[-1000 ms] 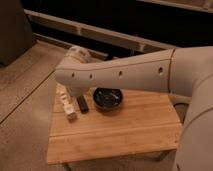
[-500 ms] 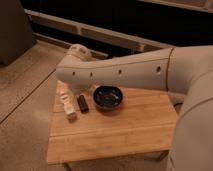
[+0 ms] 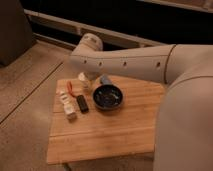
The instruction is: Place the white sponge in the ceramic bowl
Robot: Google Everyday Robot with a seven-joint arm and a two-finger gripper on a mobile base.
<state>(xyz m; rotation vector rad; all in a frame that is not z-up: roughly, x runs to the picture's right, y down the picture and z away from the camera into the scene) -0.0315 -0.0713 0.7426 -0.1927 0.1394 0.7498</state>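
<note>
The ceramic bowl (image 3: 107, 96) is dark, glossy and empty, and it stands on the wooden table (image 3: 115, 132) near its far middle. Just behind the bowl's far rim lies the white sponge (image 3: 105, 80), a small pale bluish piece partly under the arm's shadow. My big pale arm (image 3: 130, 62) reaches from the right across the table's far edge and ends in a rounded joint (image 3: 90, 42) above the far left corner. The gripper is hidden behind that end of the arm, and nothing on the table is being held.
A cream paper cup (image 3: 85, 79) stands left of the sponge. To the bowl's left lie a black bar (image 3: 82, 103), some whitish packets (image 3: 67, 105) and a small red item (image 3: 70, 88). Speckled floor surrounds the table, and a dark wall runs behind.
The arm's rounded end has shifted a little to the right, uncovering the cup and the sponge. The things on the table have not moved.
</note>
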